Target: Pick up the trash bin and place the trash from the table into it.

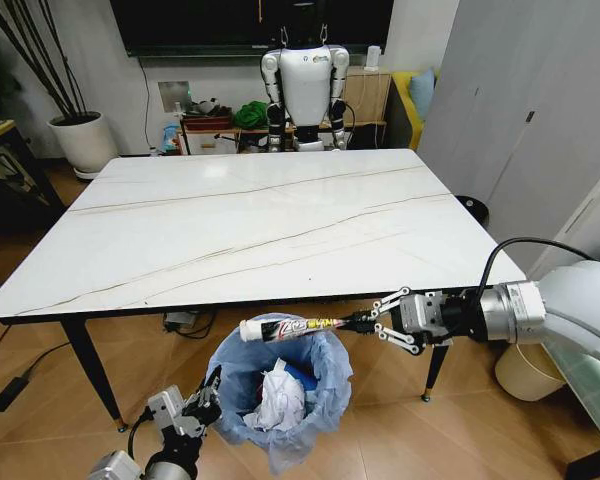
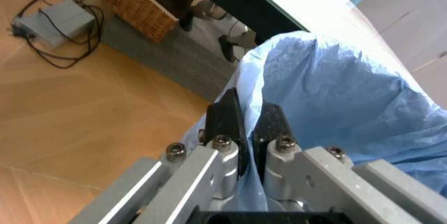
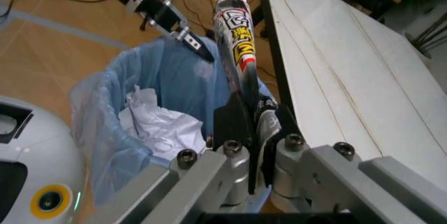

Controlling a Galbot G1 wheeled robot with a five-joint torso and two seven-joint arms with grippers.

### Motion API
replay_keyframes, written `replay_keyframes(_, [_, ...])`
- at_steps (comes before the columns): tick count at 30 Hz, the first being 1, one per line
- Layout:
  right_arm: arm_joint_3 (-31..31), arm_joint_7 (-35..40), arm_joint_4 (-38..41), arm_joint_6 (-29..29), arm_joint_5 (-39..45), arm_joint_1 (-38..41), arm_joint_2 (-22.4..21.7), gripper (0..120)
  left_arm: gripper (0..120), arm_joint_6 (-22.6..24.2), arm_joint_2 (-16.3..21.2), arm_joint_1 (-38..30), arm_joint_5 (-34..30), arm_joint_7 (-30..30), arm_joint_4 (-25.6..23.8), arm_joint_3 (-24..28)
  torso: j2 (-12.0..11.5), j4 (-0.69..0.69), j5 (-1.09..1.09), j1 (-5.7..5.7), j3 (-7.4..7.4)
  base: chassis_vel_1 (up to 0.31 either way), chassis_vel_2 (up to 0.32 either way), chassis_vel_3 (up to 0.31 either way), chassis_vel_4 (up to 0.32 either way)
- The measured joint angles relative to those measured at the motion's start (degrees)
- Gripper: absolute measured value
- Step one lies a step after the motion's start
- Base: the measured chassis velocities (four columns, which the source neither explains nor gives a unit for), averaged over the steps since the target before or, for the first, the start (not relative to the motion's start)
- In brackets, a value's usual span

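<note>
The trash bin (image 1: 280, 395), lined with a crinkly light-blue bag, hangs off the floor in front of the table (image 1: 250, 220). My left gripper (image 1: 212, 385) is shut on the bag's rim (image 2: 248, 130) at the bin's left side. Crumpled white paper (image 1: 278, 400) lies inside. My right gripper (image 1: 372, 322) is shut on one end of a long thin printed wrapper (image 1: 285, 328), held level across the bin's mouth just below the table's front edge. In the right wrist view the wrapper (image 3: 237, 41) reaches out over the bin (image 3: 140, 124).
A parked white humanoid robot (image 1: 303, 85) stands behind the table, with a low cluttered shelf (image 1: 215, 125) and a white plant pot (image 1: 85, 140) at back left. A beige bucket (image 1: 525, 372) sits at floor right. Cables (image 1: 5, 385) and a wicker basket (image 2: 140, 7) are on the floor.
</note>
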Motion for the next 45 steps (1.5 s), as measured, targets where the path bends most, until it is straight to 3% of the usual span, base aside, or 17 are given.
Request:
replay_keyframes(17, [0.18, -1.31, -0.57, 0.51, -6.18, -1.25, -0.44, 0, 0, 0.33, -0.82, -0.64, 1.00, -0.08, 1.08, 2.25, -0.01, 0.00, -0.01, 0.00, 0.00, 0.000, 0.000, 0.000, 0.000])
replay_keyframes(20, [-0.02, -1.31, -0.78, 0.54, -6.33, -1.24, -0.24, 8, 0, 0.31, -0.81, -0.62, 1.01, -0.01, 1.05, 2.21, -0.01, 0.01, 0.00, 0.00, 0.00, 0.000, 0.000, 0.000, 0.000])
replay_keyframes(25, [-0.08, -1.53, -1.26, 0.79, -6.66, -1.22, -0.19, 32, 0, 0.27, -0.83, -0.62, 1.16, 0.10, 0.92, 2.17, -0.01, 0.00, -0.01, 0.00, 0.00, 0.000, 0.000, 0.000, 0.000])
replay_keyframes(31, [-0.19, -1.59, -1.44, 1.03, -6.70, -1.32, -0.10, 49, 0, 0.22, -0.90, -0.53, 1.43, 0.22, 0.81, 2.14, -0.01, 0.00, -0.01, 0.00, 0.00, 0.000, 0.000, 0.000, 0.000])
replay_keyframes(34, [-0.26, -0.59, -3.18, 4.29, -5.14, -1.39, 0.73, 64, 0, 0.16, -1.02, -0.19, 2.06, 0.50, 0.63, 1.97, -0.01, 0.00, -0.02, 0.00, 0.00, 0.000, 0.000, 0.000, 0.000])
replay_keyframes(35, [-0.26, -0.59, -3.18, 4.29, -5.14, -1.39, 0.73, 64, 0, 0.16, -1.02, -0.19, 2.06, 0.50, 0.63, 1.97, -0.01, 0.00, -0.02, 0.00, 0.00, 0.000, 0.000, 0.000, 0.000])
replay_keyframes(43, [5.27, 4.91, -10.00, 5.41, 7.25, -1.63, 7.50, 97, 0, -0.82, -0.89, 2.57, 4.18, 1.83, -0.88, -0.37, -0.01, 0.00, 0.00, 0.00, 0.00, 0.000, 0.000, 0.000, 0.000])
replay_keyframes(45, [5.98, 7.38, -11.29, 5.45, 8.12, -1.55, 8.74, 98, 0, -1.05, -0.92, 2.87, 4.56, 2.07, -0.95, -0.74, -0.01, 0.01, 0.00, 0.00, 0.01, 0.000, 0.000, 0.000, 0.000])
